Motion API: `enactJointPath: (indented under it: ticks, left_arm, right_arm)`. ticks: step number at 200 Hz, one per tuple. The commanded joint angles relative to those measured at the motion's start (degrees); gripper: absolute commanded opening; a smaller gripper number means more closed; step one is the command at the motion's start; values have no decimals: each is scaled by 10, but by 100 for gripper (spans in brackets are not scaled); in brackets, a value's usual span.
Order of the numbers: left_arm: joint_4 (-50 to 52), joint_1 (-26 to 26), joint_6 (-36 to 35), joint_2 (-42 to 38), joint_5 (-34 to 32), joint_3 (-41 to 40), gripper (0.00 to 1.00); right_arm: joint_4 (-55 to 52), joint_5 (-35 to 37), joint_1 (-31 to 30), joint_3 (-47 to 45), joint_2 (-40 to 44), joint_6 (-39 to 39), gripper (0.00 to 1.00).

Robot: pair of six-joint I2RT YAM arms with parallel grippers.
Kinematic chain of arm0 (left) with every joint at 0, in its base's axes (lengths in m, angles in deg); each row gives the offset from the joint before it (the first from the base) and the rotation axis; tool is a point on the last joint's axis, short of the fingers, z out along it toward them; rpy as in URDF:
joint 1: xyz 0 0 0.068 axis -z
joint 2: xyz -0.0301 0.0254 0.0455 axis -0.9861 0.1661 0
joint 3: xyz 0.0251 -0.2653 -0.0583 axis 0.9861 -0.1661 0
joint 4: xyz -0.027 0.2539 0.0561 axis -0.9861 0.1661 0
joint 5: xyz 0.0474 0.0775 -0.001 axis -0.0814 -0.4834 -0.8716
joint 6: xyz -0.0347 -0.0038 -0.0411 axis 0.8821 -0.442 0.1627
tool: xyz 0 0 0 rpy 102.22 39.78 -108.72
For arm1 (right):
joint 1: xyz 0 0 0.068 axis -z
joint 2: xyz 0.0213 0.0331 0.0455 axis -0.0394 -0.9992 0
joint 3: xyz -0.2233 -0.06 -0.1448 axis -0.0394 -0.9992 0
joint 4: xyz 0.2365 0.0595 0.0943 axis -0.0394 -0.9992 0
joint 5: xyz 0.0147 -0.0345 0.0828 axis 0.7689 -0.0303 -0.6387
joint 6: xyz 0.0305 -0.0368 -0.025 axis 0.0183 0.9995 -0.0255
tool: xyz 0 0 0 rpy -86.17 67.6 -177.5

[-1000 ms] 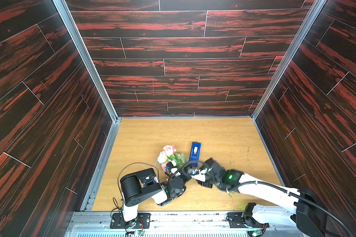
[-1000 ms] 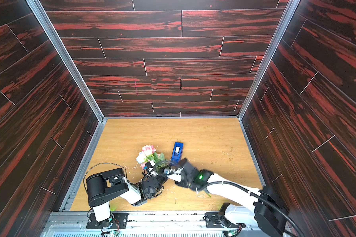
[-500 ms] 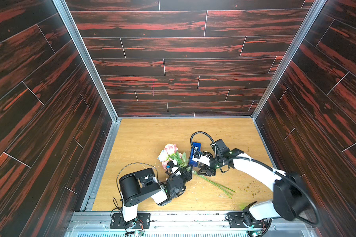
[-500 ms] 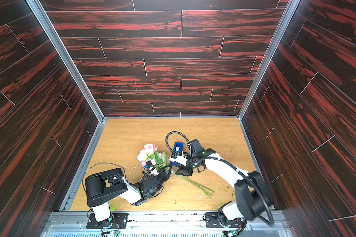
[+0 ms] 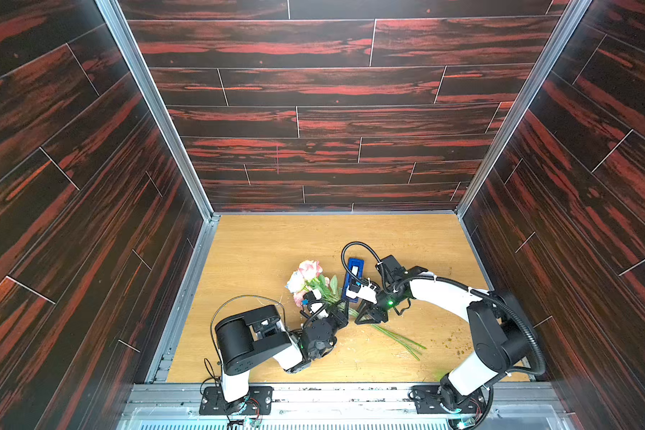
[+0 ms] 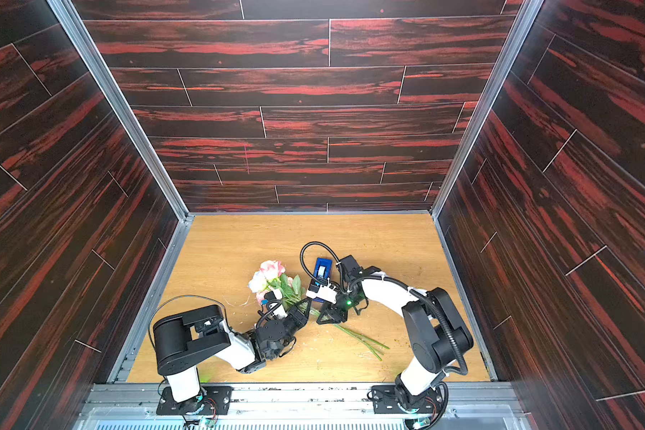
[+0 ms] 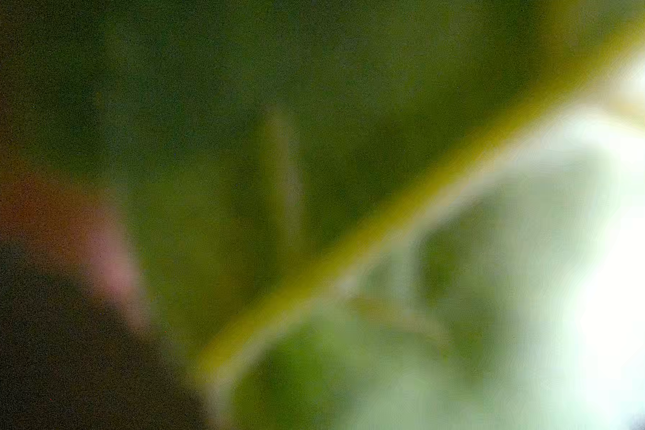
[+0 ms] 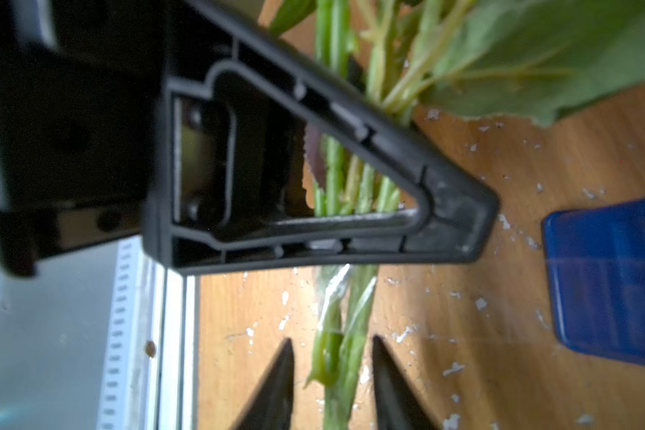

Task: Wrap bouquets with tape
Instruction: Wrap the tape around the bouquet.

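At the near edge of a wooden table (image 5: 276,242), two robot arms meet over one small bouquet (image 5: 310,277) of pink and white roses. Furthest left, the left gripper (image 5: 341,311) is closed on the green stems (image 5: 399,339) just below the leaves, and the blooms fan out beyond its tips. Next, a blue tape dispenser (image 5: 354,277) stands just past that gripper, beside the leaves, with neither gripper closed on it. Furthest right, the right gripper (image 5: 364,316) faces the left one at close range over the same stretch of stems. The bare stem ends trail away behind it across the table.

As a judgement, the bunch is gathered and pinned, and the wrapping looks begun rather than finished. No clear band of tape shows in either top view.

The right wrist view adds what the top views cannot. The right gripper's two dark fingertips (image 8: 282,372) stand apart on either side of the stems, with table showing in each gap. Its jaws are therefore open and not yet pinching. A glint of clear film (image 8: 337,286) clings to the stems between the two grippers, and is probably tape. The left gripper's triangular finger (image 8: 350,123) crosses in front of the stems. The left wrist view gives only a green and pink blur, likely a leaf against the lens.
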Motion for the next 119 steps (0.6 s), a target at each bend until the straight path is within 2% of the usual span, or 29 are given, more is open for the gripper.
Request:
enactJointPath:
  ticks: [1,9,35,66,83,119]
  left_arm:
    - [-3,1,-12,-18,2,2,0]
    - [-3,2,-8,-16,2,3,1]
    - [-3,2,21,-6,-8,-3,39]
    - [-3,2,39,0,-17,-9,57]
    - [-3,2,39,-2,-17,-10,60]
    - [-3,3,57,5,-28,-15,62]
  right_arm:
    - [10,-9,1,1,-1,1,9]
    - [23,-2,1,-6,7,-8,0]
    - [78,39,-8,-42,46,-35,0]
    - [128,119,-44,-82,90,-54,0]
    - [159,173,-67,-103,110,-68,0]
    - [231,341,-130,-146,146,-87,0]
